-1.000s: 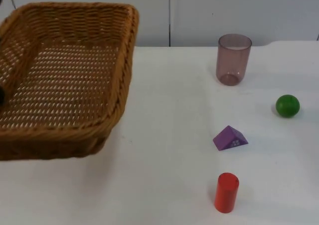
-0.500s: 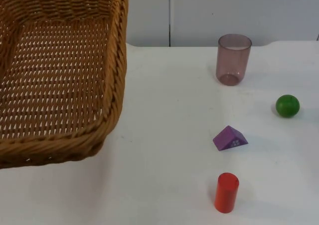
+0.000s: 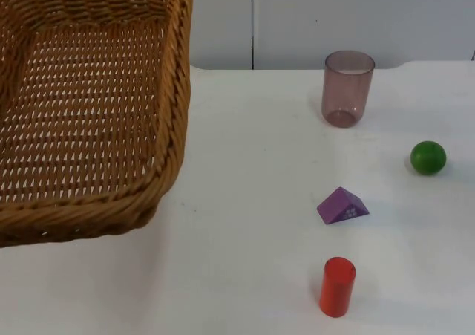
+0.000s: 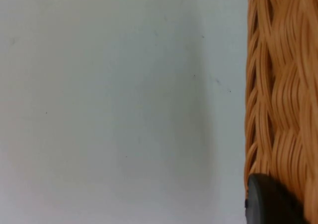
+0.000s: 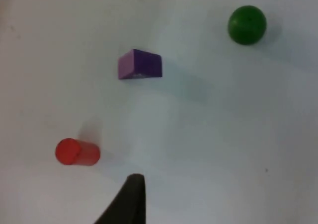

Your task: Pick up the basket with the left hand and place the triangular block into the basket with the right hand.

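Note:
The woven wicker basket point(image 3: 172, 127) hangs in the air over the table's left side, close to the top camera, and it holds nothing. My left gripper point(image 4: 271, 204) is shut on the basket's wall point(image 4: 278, 85), one black fingertip point(image 4: 263, 201) pressed against the weave. The purple triangular block point(image 3: 342, 206) lies on the table right of centre, well clear of the basket. My right gripper point(image 5: 130, 199) hovers above the table and looks down on the block point(image 5: 140, 64) from a distance, touching nothing.
A red cylinder point(image 3: 337, 287) stands just in front of the block, also seen from the right wrist point(image 5: 77, 152). A green ball point(image 3: 428, 157) point(image 5: 247, 25) sits to the right. A tinted plastic cup point(image 3: 347, 88) stands at the back near the partition.
The basket has risen toward the top camera and shifted left, mostly in the first half second. The block, cylinder, ball and cup have not moved.

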